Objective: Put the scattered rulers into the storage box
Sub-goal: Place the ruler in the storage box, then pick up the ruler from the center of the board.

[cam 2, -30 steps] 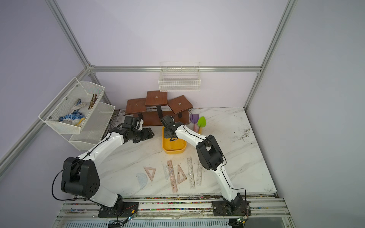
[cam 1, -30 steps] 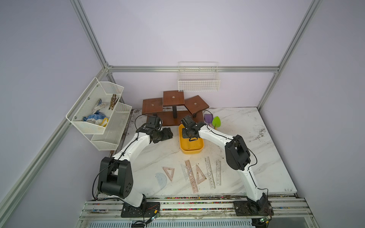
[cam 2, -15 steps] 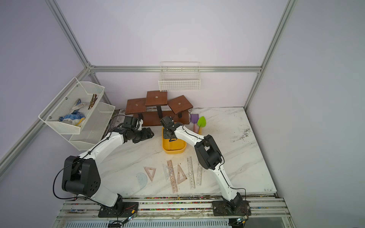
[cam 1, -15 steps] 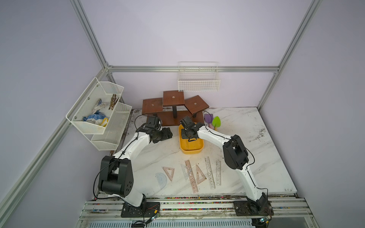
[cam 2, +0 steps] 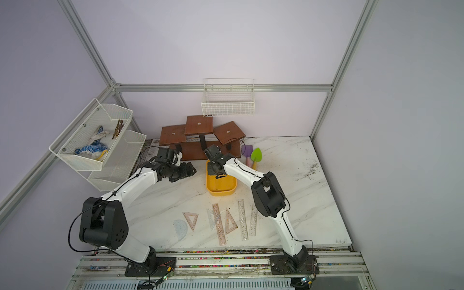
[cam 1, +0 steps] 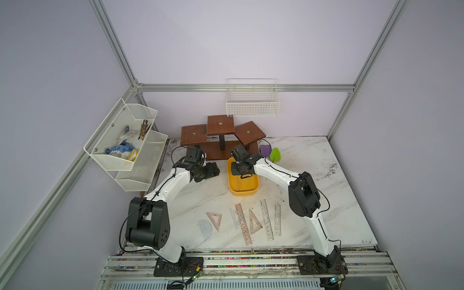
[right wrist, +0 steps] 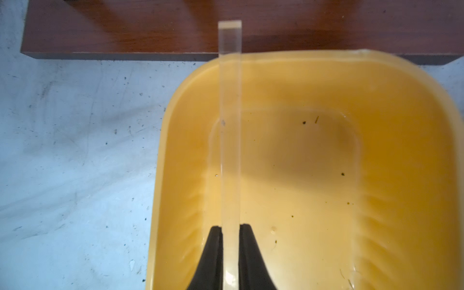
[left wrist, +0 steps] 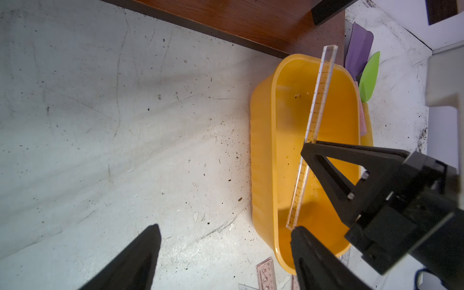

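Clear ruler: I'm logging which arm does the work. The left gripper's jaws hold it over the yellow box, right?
No. The right gripper holds the clear ruler over the yellow box, jaws shut on it, as the right wrist view shows; the left gripper is open.

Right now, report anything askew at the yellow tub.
The clear plastic ruler, clamped in the right gripper, is not fully over the yellow plastic tub: its far end overshoots the rim, above the brown wooden stand.
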`<state>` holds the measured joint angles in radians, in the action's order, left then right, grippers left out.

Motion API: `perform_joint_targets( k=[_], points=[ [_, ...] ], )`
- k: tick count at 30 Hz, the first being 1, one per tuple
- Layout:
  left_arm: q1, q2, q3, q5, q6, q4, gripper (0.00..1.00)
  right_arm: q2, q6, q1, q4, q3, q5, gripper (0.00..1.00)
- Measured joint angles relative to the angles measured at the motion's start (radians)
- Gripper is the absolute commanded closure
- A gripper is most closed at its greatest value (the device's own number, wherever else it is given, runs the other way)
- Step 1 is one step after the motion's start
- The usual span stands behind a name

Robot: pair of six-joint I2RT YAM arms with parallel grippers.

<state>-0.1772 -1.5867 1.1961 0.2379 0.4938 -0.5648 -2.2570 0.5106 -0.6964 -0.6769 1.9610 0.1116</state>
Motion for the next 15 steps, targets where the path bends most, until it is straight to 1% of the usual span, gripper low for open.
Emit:
perform_joint_targets(
  k=[10,15],
  points=[
    [0.0,0.0,0.0,0.006,0.0,0.002,0.15,0.012,0.001,0.0,-0.013,-0.068,-0.018,0.99],
    [0.0,0.0,0.0,0.006,0.0,0.002,0.15,-0.012,0.001,0.0,-0.013,-0.061,-0.024,0.94]
  ],
)
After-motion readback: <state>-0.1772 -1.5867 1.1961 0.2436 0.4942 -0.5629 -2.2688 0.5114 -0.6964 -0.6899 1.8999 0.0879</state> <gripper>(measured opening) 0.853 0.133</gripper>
